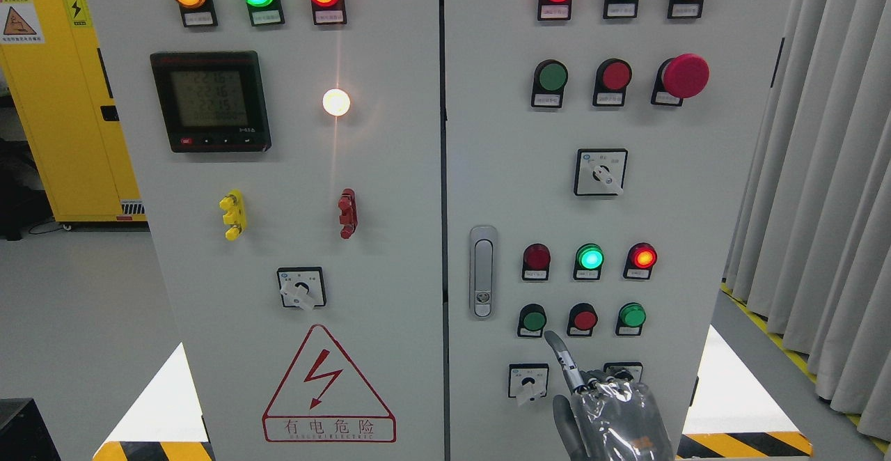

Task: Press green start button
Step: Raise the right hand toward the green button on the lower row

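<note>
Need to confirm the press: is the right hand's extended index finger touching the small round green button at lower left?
Apart. Head view shows the fingertip just below the green button, panel visible between.

The green button (534, 320) is round, unlit and set in a black housing on the right-hand cabinet door (696, 203). It sits at the left end of a row of three buttons low on the panel, just right of the door latch (482, 271). A small label strip runs beneath it, too small to read.
</note>
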